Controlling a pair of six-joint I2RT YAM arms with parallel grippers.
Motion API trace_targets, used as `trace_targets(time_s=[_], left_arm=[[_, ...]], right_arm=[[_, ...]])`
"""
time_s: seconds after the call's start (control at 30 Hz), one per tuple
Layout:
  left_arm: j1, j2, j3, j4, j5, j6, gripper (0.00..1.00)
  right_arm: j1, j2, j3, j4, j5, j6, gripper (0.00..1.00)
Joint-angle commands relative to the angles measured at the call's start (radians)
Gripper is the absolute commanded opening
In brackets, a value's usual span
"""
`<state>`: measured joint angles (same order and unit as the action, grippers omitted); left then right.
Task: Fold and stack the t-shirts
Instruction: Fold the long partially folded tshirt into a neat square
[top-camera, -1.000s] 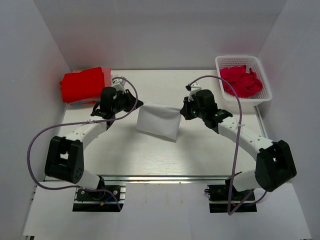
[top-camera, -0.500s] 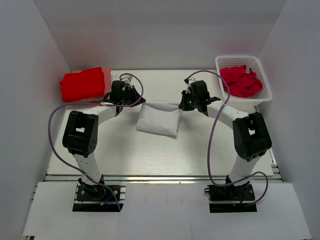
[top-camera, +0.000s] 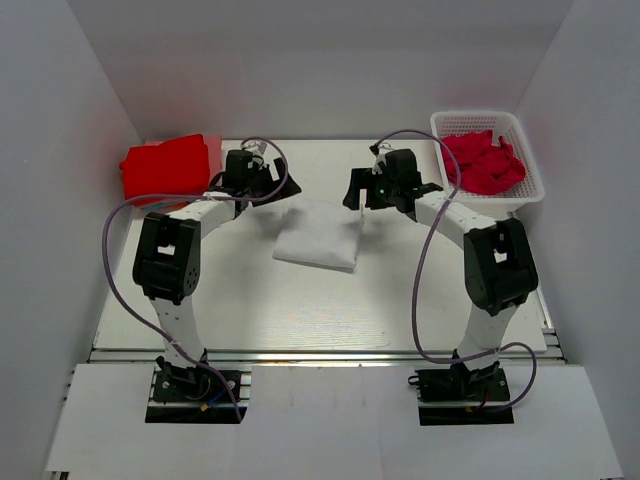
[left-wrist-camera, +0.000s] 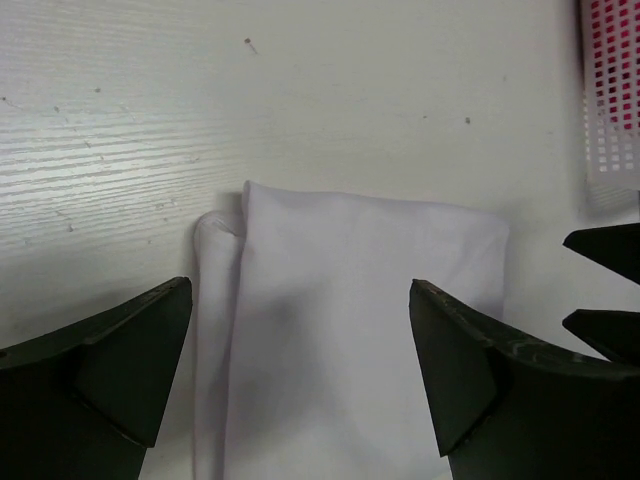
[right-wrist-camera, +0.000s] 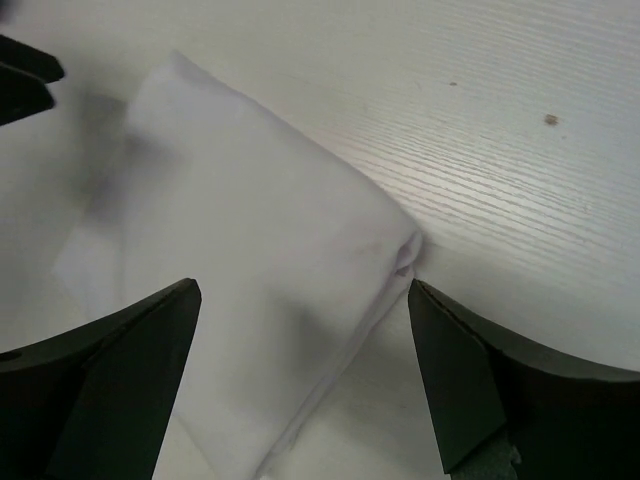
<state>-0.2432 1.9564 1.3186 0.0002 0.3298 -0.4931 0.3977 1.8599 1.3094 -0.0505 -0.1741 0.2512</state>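
Left gripper (left-wrist-camera: 300, 290) and right gripper (right-wrist-camera: 305, 285) are hovering above a folded white cloth t-shirt (top-camera: 317, 238) (both jaws spread wide, gripping nothing).

Left arm (top-camera: 165, 262) and right arm (top-camera: 497, 268) stood folded upright, forearms angled inward. Left gripper (left-wrist-camera: 300, 300) jaws were spread wide, empty; right gripper (right-wrist-camera: 303, 300) likewise.
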Motion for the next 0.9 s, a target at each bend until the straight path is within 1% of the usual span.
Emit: trace_targets(time_s=[0.0, 0.03, 0.07, 0.1, 0.13, 0.17, 0.2, 0.33, 0.37, 0.4, 0.47, 0.5, 0.6, 0.63, 0.7, 0.73, 0.8, 0.87], left_arm=[[-0.015, -0.116, -0.024, 0.023, 0.046, 0.042, 1.00], [-0.015, -0.116, -0.038, 0.043, 0.078, 0.042, 1.00], [-0.015, -0.116, -0.071, 0.070, 0.136, 0.018, 1.00], [-0.024, -0.116, -0.087, 0.096, 0.158, 0.007, 1.00], [-0.024, -0.116, -0.097, 0.134, 0.179, 0.007, 1.00], [-0.024, -0.103, -0.098, 0.144, 0.211, -0.008, 1.00], [-0.024, -0.093, -0.107, 0.167, 0.227, -0.018, 1.00], [-0.042, -0.025, -0.107, 0.250, 0.323, -0.053, 1.00], [-0.042, -0.010, -0.107, 0.259, 0.336, -0.053, 1.00], [-0.042, 0.021, -0.107, 0.274, 0.345, -0.064, 1.00], [-0.051, 0.051, -0.107, 0.317, 0.374, -0.073, 1.00], [-0.051, 0.068, -0.107, 0.326, 0.386, -0.082, 1.00], [-0.042, 0.117, -0.107, 0.291, 0.396, -0.082, 1.00], [-0.027, 0.118, -0.136, 0.291, 0.396, -0.072, 1.00], [-0.018, 0.127, -0.163, 0.291, 0.371, -0.071, 1.00], [-0.018, 0.127, -0.173, 0.279, 0.333, -0.059, 1.00], [-0.018, 0.116, -0.173, 0.242, 0.304, -0.027, 1.00], [-0.018, 0.107, -0.151, 0.233, 0.304, -0.016, 1.00]], right_arm=[[0.006, -0.105, -0.002, 0.040, -0.129, -0.003, 0.90], [0.006, -0.135, -0.054, 0.102, -0.186, 0.026, 0.90], [0.006, -0.154, -0.076, 0.124, -0.223, 0.031, 0.90], [0.009, -0.165, -0.116, 0.144, -0.340, 0.036, 0.90], [0.009, -0.169, -0.151, 0.205, -0.378, 0.065, 0.90], [0.010, -0.185, -0.188, 0.227, -0.424, 0.072, 0.90], [0.012, -0.185, -0.200, 0.242, -0.517, 0.082, 0.90], [0.021, -0.182, -0.286, 0.354, -0.642, 0.132, 0.90], [0.024, -0.176, -0.311, 0.354, -0.677, 0.128, 0.90], [0.029, -0.159, -0.327, 0.380, -0.683, 0.114, 0.90], [0.033, -0.117, -0.329, 0.370, -0.668, 0.103, 0.90], [0.027, -0.067, -0.325, 0.348, -0.668, 0.112, 0.90], [0.021, -0.010, -0.360, 0.386, -0.650, 0.131, 0.90], [0.021, -0.007, -0.364, 0.388, -0.615, 0.128, 0.90], [0.020, 0.019, -0.364, 0.368, -0.552, 0.097, 0.90], [0.020, 0.031, -0.366, 0.359, -0.530, 0.092, 0.90], [0.020, 0.056, -0.372, 0.360, -0.516, 0.088, 0.90], [0.020, 0.073, -0.374, 0.380, -0.518, 0.066, 0.90]])
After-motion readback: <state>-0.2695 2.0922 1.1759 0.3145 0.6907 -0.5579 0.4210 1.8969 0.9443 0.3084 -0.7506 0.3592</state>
